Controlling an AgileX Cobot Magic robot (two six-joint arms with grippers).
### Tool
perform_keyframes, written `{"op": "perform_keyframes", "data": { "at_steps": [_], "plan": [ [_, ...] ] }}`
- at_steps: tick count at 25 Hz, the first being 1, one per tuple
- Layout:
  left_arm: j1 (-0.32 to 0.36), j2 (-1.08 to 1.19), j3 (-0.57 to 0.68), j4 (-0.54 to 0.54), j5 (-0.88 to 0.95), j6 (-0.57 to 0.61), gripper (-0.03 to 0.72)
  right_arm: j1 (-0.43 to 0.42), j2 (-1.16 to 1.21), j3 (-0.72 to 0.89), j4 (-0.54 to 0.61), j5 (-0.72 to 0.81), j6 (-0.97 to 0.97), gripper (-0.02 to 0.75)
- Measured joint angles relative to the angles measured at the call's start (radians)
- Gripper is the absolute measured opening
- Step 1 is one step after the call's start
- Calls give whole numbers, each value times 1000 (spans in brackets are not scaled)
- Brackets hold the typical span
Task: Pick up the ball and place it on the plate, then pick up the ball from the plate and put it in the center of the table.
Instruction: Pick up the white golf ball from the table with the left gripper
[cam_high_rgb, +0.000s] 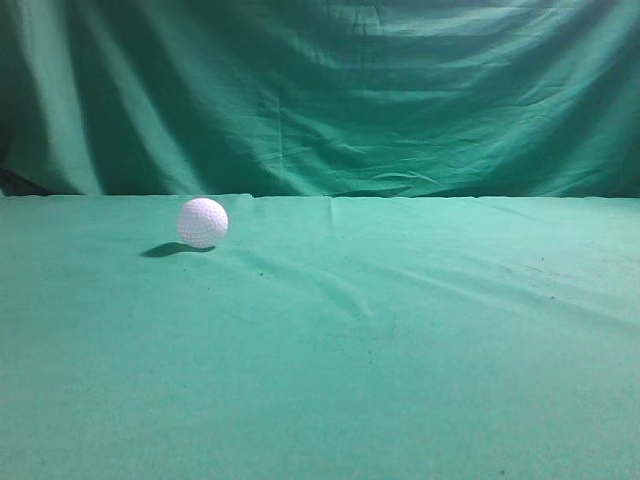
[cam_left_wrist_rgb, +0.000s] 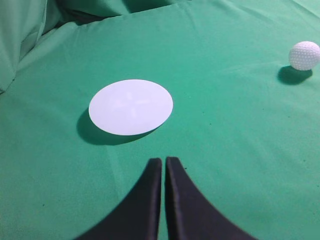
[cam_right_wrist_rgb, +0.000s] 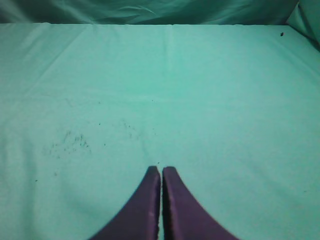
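Observation:
A white dimpled ball (cam_high_rgb: 202, 222) rests on the green cloth at the left of the exterior view. It also shows at the far right of the left wrist view (cam_left_wrist_rgb: 304, 55). A white round plate (cam_left_wrist_rgb: 131, 107) lies on the cloth in the left wrist view, ahead of my left gripper (cam_left_wrist_rgb: 163, 161), which is shut and empty. The plate is out of the exterior view. My right gripper (cam_right_wrist_rgb: 161, 170) is shut and empty over bare cloth. Neither gripper shows in the exterior view.
A green cloth covers the table (cam_high_rgb: 400, 340) and hangs as a backdrop (cam_high_rgb: 330, 90) behind it. Small dark specks (cam_right_wrist_rgb: 70, 142) mark the cloth in the right wrist view.

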Motion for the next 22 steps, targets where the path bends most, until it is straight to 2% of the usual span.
{"op": "perform_keyframes", "data": {
  "at_steps": [22],
  "plan": [
    [0,0,2,-19,-37,0,0,0,0,0,0,0,0,0]
  ]
}}
